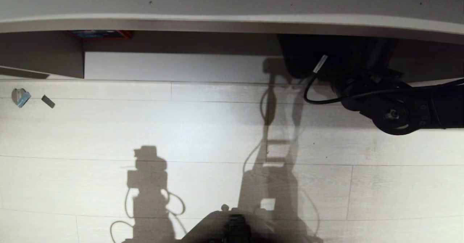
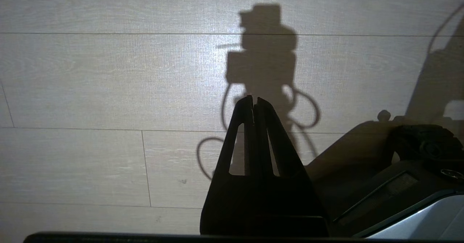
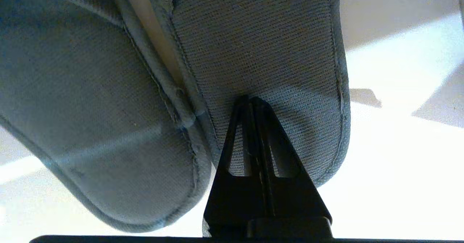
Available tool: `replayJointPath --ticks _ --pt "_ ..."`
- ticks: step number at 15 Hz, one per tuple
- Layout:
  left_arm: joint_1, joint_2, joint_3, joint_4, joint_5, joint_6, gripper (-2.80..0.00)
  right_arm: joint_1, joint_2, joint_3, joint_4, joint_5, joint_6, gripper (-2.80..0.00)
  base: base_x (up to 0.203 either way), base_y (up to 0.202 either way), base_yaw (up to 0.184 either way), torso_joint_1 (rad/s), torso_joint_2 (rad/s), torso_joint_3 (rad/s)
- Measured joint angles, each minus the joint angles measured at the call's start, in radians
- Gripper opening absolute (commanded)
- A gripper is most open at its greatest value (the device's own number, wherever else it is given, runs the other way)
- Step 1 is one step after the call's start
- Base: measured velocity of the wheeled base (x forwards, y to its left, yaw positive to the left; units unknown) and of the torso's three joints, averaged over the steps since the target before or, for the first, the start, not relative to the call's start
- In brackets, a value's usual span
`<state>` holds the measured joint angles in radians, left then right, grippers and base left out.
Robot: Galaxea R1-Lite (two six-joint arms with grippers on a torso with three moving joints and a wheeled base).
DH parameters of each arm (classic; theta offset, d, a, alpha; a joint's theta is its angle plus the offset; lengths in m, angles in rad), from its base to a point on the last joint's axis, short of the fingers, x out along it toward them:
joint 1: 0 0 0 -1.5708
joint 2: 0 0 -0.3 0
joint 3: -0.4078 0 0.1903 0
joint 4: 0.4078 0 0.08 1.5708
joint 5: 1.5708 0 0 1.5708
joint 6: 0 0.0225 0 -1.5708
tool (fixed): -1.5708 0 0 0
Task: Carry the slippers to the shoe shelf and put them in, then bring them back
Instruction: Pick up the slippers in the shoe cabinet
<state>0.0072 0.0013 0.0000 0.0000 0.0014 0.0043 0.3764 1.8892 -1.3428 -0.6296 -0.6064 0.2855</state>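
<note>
Right wrist view shows the right gripper (image 3: 250,99) shut empty over the soft blue-grey fabric slippers (image 3: 253,54), soles facing the camera, long axes running away from it; left gripper (image 2: 253,99) closed, empty.

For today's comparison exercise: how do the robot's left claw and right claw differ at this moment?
The left claw holds nothing; the right claw is shut empty over the slippers. The left claw hangs over bare floor; the right claw's view is filled with blue-grey fabric. Both are shut.
</note>
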Motion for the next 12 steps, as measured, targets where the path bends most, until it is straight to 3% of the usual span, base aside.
replayJointPath --ticks 4,8,12 --pt "0.0 0.0 0.0 0.0 0.0 0.0 -2.8 -0.01 -0.053 0.039 0.01 0.018 -0.037 -2.8 0.0 0.0 0.0 0.0 0.0 0.0" --pt "0.0 0.0 0.0 0.0 0.0 0.005 -2.8 -0.005 -0.161 0.163 -0.007 0.13 -0.107 -2.8 0.0 0.0 0.0 0.0 0.0 0.0" --pt "0.0 0.0 0.0 0.0 0.0 0.004 -2.8 -0.001 -0.191 0.25 -0.178 0.179 -0.194 -2.8 0.0 0.0 0.0 0.0 0.0 0.0"
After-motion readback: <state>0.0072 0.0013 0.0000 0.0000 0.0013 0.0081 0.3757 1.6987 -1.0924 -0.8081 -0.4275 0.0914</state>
